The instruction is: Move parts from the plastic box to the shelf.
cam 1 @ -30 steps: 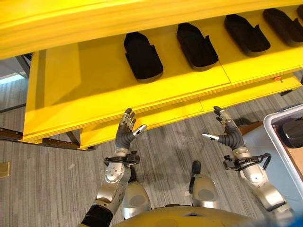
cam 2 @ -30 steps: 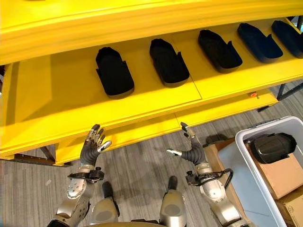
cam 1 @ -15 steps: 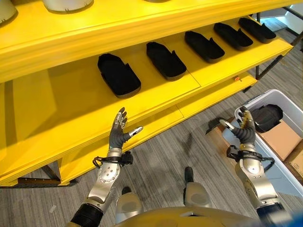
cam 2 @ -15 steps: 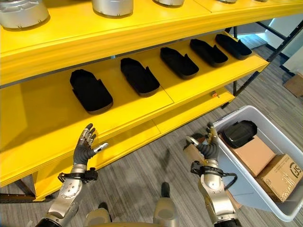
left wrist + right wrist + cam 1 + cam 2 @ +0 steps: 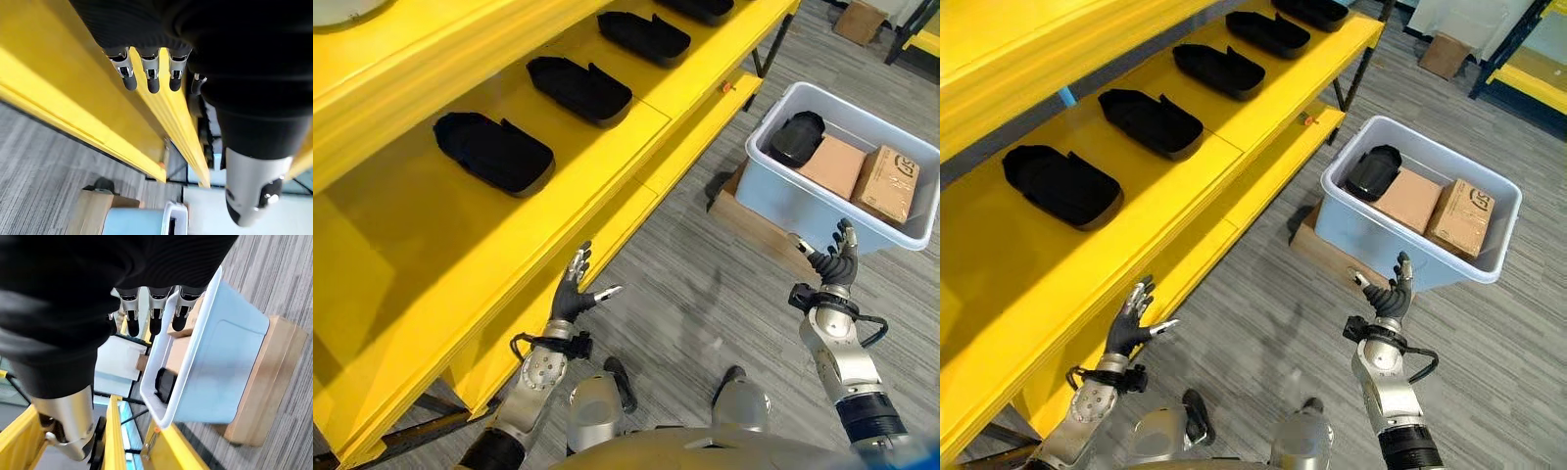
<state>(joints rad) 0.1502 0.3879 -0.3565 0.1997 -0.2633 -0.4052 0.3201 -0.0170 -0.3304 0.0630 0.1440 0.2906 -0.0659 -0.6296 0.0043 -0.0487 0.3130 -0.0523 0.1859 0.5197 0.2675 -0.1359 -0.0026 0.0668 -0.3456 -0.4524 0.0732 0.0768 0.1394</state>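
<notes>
We see both robot hands empty, fingers straight — left robot hand (image 5: 574, 293) by the yellow shelf (image 5: 607, 186), right robot hand (image 5: 1392, 295) near the plastic box (image 5: 1503, 230). One black part (image 5: 1372, 172) lies in the box beside cardboard cartons (image 5: 1435, 208). We judge this the fetch step — next, reach over the rim and grasp the part.

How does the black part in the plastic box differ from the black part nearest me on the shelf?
The black part in the plastic box sits in the bin's corner beside cardboard boxes and looks compact and rounded. The nearest shelf part lies flat on the yellow shelf, longer and shallower. Both are black; neither robot hand touches either.
</notes>
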